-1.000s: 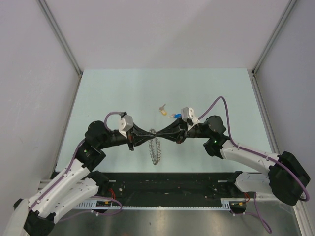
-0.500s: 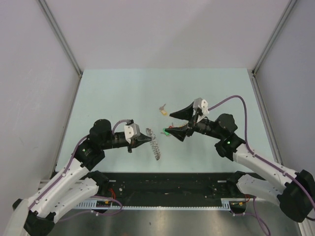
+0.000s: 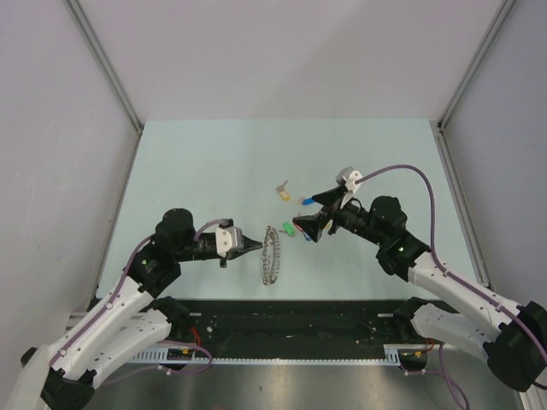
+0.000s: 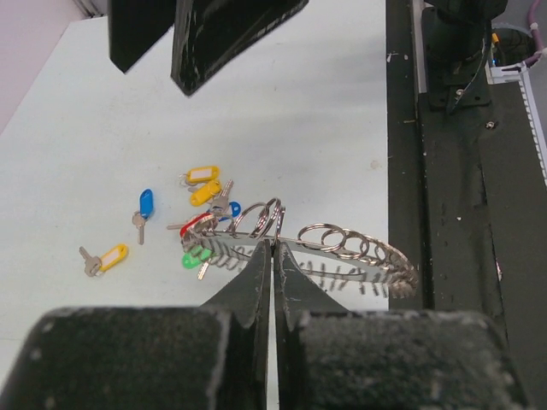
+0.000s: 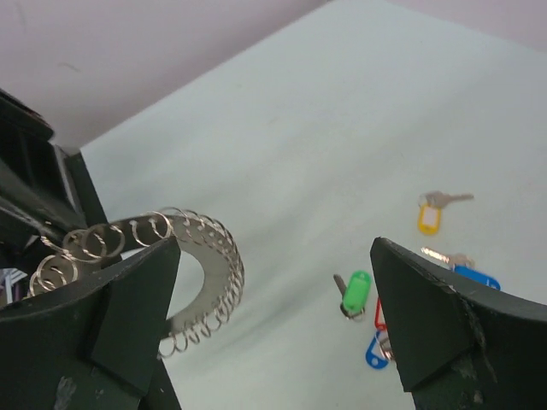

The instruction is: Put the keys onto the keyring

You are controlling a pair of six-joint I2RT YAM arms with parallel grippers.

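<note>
The keyring, a floppy silver band edged with small loops, hangs from my left gripper, which is shut on its rim. From above the keyring sits just right of the left gripper. My right gripper stands wide open and empty. Between its fingers the right wrist view shows the keyring and a green-tagged key lying on the table. Other keys lie loose nearby: yellow, blue, red, another yellow.
The pale green table has grey walls on three sides. A black rail with the arm bases runs along its near edge. The right gripper's black fingers hang at the top of the left wrist view.
The right gripper let go of the keyring, opened wide and pulled back to the right over the keys. The left gripper kept the ring and drew it slightly down and left.
</note>
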